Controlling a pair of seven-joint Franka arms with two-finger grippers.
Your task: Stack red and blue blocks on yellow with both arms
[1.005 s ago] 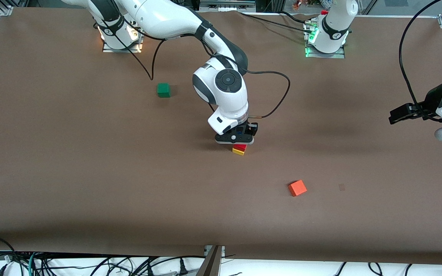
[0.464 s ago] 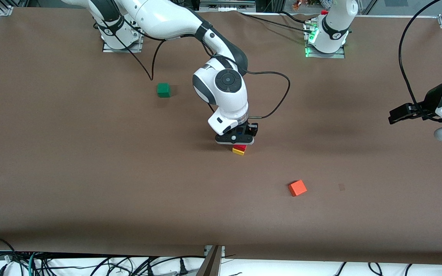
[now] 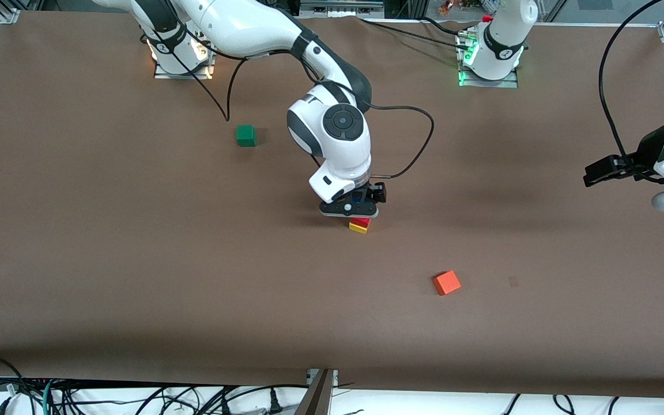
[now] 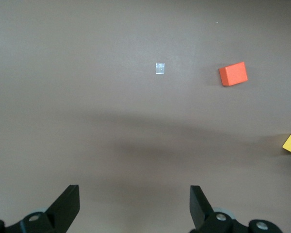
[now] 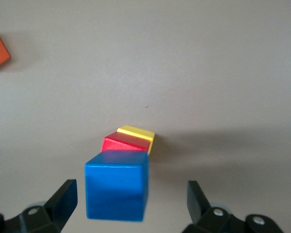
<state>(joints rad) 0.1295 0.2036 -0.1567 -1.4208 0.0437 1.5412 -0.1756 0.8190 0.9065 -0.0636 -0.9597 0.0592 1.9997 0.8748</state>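
Brown paper covers the table (image 3: 136,259). Starting at the right arm's end, a green block (image 3: 245,135) sits alone, well apart from everything else and no part of this job.

Next comes the stack, near the middle of the table. The yellow block (image 3: 358,229) rests on the table with the red block (image 3: 361,221) on it. The blue block (image 5: 117,184) is on top, and in the front view only a sliver of it shows under the wrist. The right tool (image 3: 354,208) hangs directly over this stack. In the right wrist view its jaws stand wide, and bare table shows between each finger and the blue block's sides. It grips nothing.

This is the relation that matters. The blue block lies straight below the right tool and between its two fingers, touching neither. All three blocks look to be in place, so I judge the stacking itself done. The safe way out is straight up, because any sideways drift would bring a finger against the top block. I cannot tell how squarely the blue block sits on the red one.

An orange block (image 3: 446,282) lies nearer the front camera than the stack, toward the left arm's end, unused.

Last is the left tool (image 3: 594,172), which waits above that end of the table, well apart from the stack. Its jaws are spread wide and hold nothing.
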